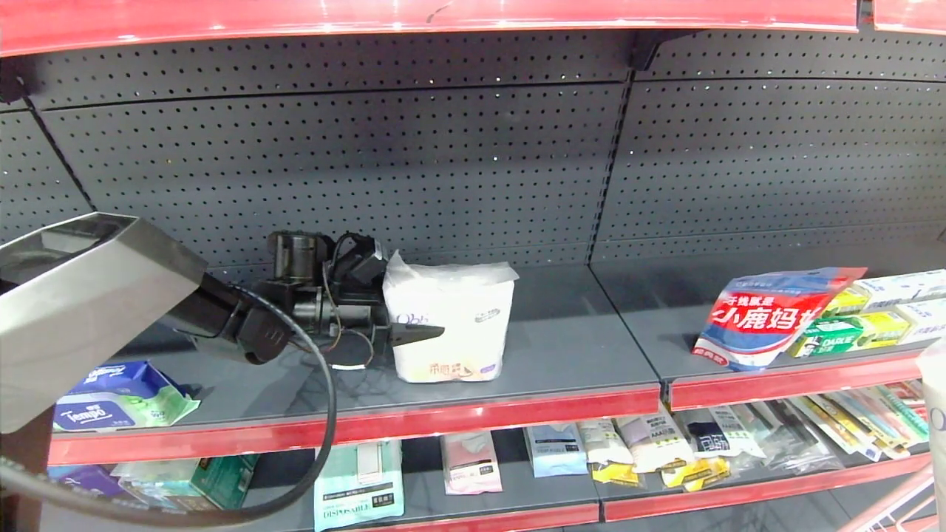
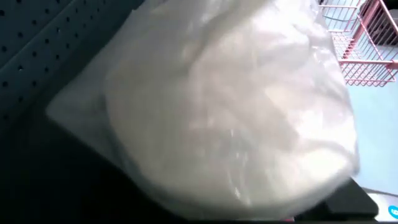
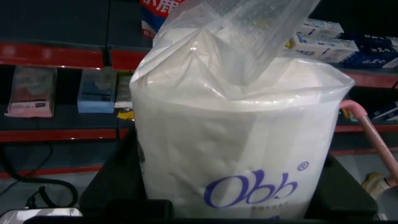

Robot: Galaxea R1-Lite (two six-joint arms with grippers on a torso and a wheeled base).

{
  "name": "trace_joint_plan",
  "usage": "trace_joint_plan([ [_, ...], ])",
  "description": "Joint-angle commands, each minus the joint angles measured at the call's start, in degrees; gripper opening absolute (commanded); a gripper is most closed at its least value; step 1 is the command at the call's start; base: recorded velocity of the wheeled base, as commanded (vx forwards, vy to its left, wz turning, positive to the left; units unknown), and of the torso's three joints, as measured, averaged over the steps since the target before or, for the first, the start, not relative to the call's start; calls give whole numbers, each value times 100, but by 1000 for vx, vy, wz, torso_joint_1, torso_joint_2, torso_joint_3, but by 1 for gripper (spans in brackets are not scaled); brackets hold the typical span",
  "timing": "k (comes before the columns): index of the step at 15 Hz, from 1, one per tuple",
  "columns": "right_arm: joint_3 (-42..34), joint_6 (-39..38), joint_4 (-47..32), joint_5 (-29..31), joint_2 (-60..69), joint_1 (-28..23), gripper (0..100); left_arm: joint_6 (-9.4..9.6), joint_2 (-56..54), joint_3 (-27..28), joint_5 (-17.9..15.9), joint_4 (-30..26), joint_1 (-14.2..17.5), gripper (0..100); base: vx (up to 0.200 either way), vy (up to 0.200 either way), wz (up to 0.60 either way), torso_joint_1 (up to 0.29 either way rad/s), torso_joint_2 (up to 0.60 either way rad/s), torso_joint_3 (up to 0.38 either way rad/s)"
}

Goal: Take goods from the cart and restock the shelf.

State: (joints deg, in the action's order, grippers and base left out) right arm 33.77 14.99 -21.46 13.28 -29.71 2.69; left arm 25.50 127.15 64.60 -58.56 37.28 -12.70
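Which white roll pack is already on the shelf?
The pack in the left gripper: it stands on the upper shelf. The other pack is held in the right gripper, off the shelf.

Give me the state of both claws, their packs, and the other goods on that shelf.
left claw: shut on the shelf pack, near finger across its front.
shelf pack: upright on the shelf board, not yet released.
right claw: shut on the second pack.
second pack: upright, held in front of the shelves.
red pouch: propped against the boxes beside it.
blue pack: lying flat at the shelf's left end.
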Motion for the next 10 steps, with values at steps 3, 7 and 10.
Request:
trace_joint_plan([
  [3, 7, 3, 1, 8, -9, 3, 0, 113, -621, -738, -41, 51, 295, 0, 0, 0, 0, 0, 0, 0],
  [7, 7, 3, 1, 17, -17, 3, 0, 623, -647, -1081, -173, 43, 409, 0, 0, 0, 0, 0, 0, 0],
  [10, 16, 3, 1, 17, 0, 3, 0, 860, -621, -1265, -287, 60, 497, 0, 0, 0, 0, 0, 0, 0],
])
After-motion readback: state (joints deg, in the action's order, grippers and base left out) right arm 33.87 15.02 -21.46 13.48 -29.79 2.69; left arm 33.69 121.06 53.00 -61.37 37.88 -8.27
